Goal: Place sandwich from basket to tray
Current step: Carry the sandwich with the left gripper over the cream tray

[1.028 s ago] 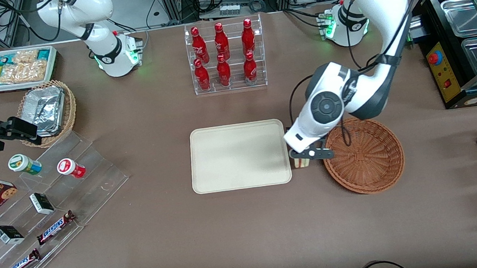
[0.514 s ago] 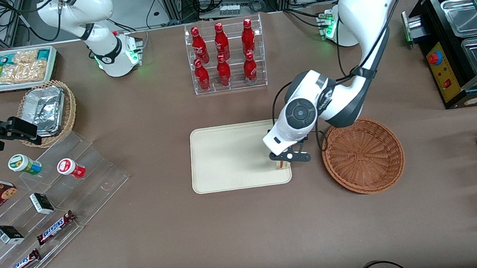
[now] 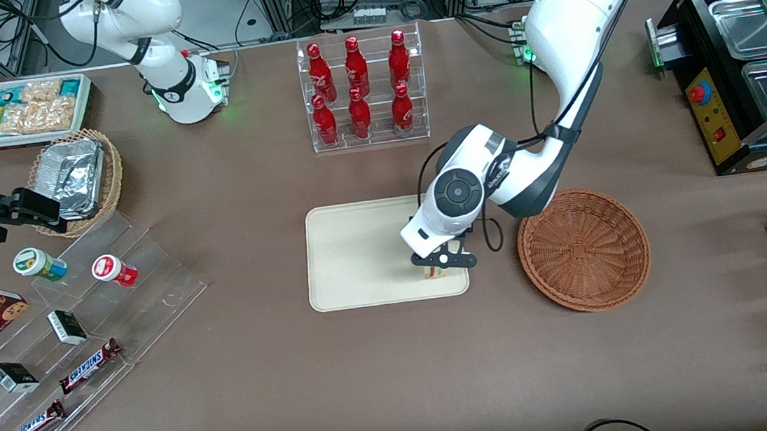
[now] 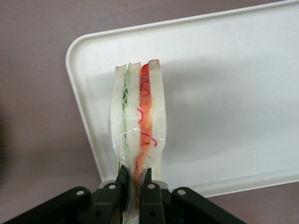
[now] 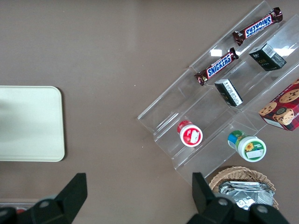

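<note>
My left gripper [image 3: 435,267] is shut on the sandwich [image 4: 138,116], a clear-wrapped wedge of white bread with red and green filling. It holds the sandwich over the corner of the cream-white tray [image 3: 359,253] nearest the basket. In the front view only a small part of the sandwich [image 3: 434,272] shows under the gripper. The wrist view shows the tray's rounded corner [image 4: 79,51] below the sandwich and the gripper [image 4: 135,179] clamped on its wrapper. The round reddish-brown wicker basket [image 3: 584,250] stands beside the tray, with nothing in it.
A clear rack of red bottles [image 3: 361,89] stands farther from the camera than the tray. A stepped clear stand with snacks [image 3: 64,331], a tan basket of foil containers [image 3: 76,178] and a white snack box [image 3: 28,109] lie toward the parked arm's end.
My gripper has carried the sandwich sideways from the gap between basket and tray to above the tray's near corner. The arm has swung with it, away from the basket.
</note>
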{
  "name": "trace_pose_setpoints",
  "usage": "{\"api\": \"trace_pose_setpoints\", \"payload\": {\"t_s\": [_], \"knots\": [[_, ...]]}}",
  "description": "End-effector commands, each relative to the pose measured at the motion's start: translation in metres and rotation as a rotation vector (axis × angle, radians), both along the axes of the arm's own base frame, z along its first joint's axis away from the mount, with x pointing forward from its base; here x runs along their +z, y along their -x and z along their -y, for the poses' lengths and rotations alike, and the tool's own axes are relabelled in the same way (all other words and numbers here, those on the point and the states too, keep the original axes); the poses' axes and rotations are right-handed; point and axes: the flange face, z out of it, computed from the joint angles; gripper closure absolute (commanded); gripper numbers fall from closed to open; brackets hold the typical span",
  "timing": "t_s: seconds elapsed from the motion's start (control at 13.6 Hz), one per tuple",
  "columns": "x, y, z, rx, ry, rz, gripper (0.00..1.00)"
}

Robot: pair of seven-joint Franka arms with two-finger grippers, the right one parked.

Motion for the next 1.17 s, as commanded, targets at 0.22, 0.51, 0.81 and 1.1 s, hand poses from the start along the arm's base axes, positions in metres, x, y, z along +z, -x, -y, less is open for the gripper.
{"api": "trace_pose_setpoints", "payload": {"t_s": [0.22, 0.51, 0.81, 1.1], "knots": [[-0.007, -0.011, 0.033, 0.045, -0.003, 0.03, 1.0], [-0.02, -0.015, 0.042, 0.06, -0.021, 0.046, 1.0], [-0.026, -0.013, 0.042, 0.053, -0.033, 0.047, 1.0], [-0.033, -0.012, 0.042, 0.051, -0.041, 0.043, 1.0]]}}
